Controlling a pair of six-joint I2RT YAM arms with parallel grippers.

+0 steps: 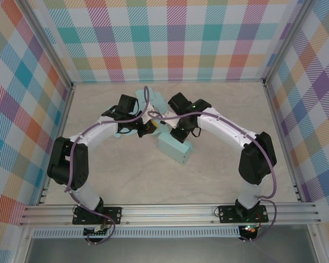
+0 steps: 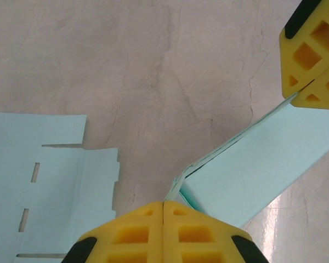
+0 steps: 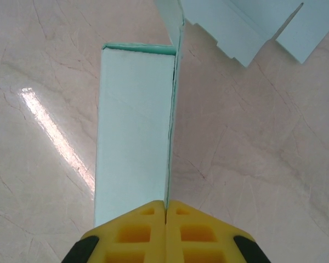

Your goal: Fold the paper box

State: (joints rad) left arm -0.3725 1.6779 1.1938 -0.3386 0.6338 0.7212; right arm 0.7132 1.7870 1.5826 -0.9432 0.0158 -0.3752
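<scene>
The paper box [image 1: 174, 147] is a pale teal sheet, partly folded, in the middle of the table between my two arms. My left gripper [image 2: 163, 204] is shut on a thin raised edge of the box, where a long panel [image 2: 263, 164] folds up. A flat part with slots [image 2: 38, 186] lies on the table to its left. My right gripper [image 3: 166, 204] is shut on the upright edge of the same long panel [image 3: 134, 126]. In the left wrist view the right gripper [image 2: 297, 94] pinches the panel's far end. From above, the left gripper [image 1: 147, 127] and right gripper [image 1: 172, 130] sit close together.
The marble-look tabletop [image 1: 126, 181] is bare around the box. Checked walls [image 1: 175, 38] enclose the back and both sides. Loose flat flaps [image 3: 236, 27] of the box lie on the table beyond the right gripper. A metal rail [image 1: 170, 211] runs along the near edge.
</scene>
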